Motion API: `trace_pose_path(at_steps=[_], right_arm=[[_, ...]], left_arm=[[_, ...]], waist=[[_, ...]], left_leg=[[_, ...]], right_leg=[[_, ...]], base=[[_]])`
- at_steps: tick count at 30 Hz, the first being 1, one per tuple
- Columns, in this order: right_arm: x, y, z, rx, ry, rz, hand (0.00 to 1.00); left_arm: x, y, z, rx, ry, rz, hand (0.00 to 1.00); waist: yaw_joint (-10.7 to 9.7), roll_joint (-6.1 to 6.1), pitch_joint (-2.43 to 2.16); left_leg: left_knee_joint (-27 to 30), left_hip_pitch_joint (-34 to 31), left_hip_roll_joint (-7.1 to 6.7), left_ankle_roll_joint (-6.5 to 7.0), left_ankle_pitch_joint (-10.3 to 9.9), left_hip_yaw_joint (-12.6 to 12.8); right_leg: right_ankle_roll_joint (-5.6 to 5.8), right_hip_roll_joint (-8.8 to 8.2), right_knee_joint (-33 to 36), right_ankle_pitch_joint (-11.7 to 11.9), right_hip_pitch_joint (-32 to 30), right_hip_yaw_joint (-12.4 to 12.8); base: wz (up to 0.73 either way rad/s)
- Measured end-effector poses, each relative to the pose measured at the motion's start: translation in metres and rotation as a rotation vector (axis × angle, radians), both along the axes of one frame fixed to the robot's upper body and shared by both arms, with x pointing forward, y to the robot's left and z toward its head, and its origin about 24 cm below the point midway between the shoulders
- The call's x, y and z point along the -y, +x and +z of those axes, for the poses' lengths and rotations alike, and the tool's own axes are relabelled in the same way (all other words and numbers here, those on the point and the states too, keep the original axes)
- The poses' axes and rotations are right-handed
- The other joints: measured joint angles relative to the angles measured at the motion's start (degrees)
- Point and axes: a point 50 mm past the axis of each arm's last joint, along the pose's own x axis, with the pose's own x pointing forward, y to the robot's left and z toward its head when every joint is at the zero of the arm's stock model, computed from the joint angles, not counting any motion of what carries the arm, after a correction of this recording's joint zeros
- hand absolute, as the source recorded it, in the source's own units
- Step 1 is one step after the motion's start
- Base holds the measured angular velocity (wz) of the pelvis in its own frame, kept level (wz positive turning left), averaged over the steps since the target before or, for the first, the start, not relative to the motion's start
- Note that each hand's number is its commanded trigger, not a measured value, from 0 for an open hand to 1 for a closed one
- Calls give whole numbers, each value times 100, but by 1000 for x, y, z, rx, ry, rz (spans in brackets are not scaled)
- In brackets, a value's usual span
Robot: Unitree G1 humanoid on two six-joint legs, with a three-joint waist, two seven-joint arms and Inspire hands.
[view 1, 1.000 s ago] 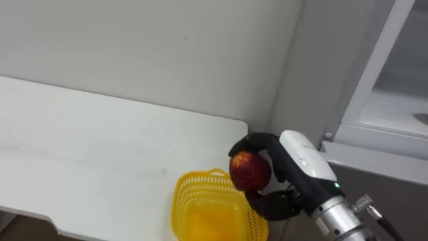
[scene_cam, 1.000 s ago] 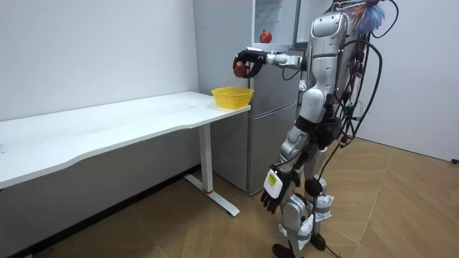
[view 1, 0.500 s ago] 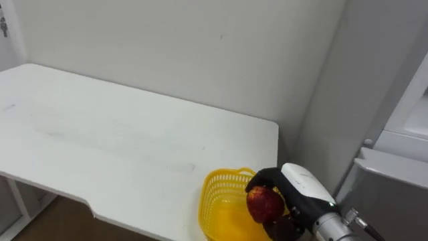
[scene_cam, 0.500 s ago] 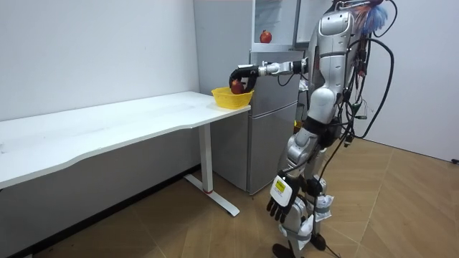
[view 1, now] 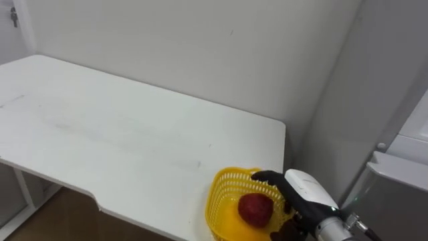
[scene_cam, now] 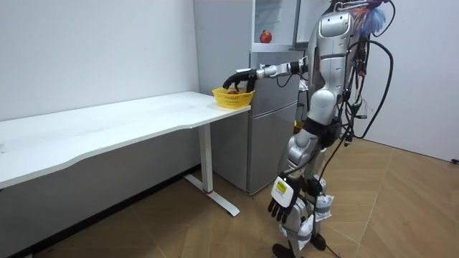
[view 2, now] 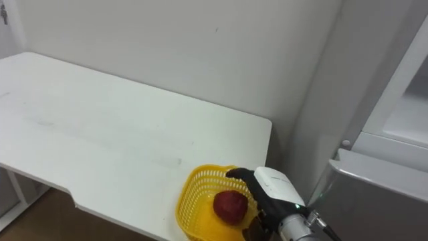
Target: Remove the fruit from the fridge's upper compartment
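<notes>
Reaching into the yellow basket [view 1: 223,189] at lower centre, the right hand [view 1: 302,194] arches loose fingers over the red apple [view 1: 255,209] lying inside. The fridge [view 1: 401,194] crowds the frame's right, and the left hand [scene_cam: 281,201] dangles slack.
</notes>
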Motion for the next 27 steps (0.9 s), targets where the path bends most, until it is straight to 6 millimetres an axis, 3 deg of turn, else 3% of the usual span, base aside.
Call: trace_pose_path(at_steps=[8, 16, 19, 27], right_arm=[[0, 0, 0, 6, 1, -3, 0], [0, 0, -2, -2, 11, -11, 0], [-1, 1, -2, -1, 27, -15, 0], [-4, 1, 5, 12, 165, -26, 0]], left_arm=[[0, 3, 1, 9, 0, -4, 0], [2, 9, 2, 39, -1, -13, 0], [2, 9, 2, 39, -3, -13, 0], [4, 4, 1, 26, -5, -8, 0]], waist=[[-6, 9, -4], [-20, 76, -50], [-30, 132, -73], [-91, 286, -66]], left_leg=[[23, -48, -3, 0, 0, -5], [60, -128, -3, 0, 0, -1], [71, -127, -4, 1, 1, 8], [97, -124, 3, 4, 2, 79]], right_leg=[[0, -6, 2, 0, -30, 0], [0, -6, 0, 0, -87, -43], [-1, -5, 3, 1, -84, -21], [-2, -8, 20, 3, -86, 81]], base=[[0], [0], [0], [-2]])
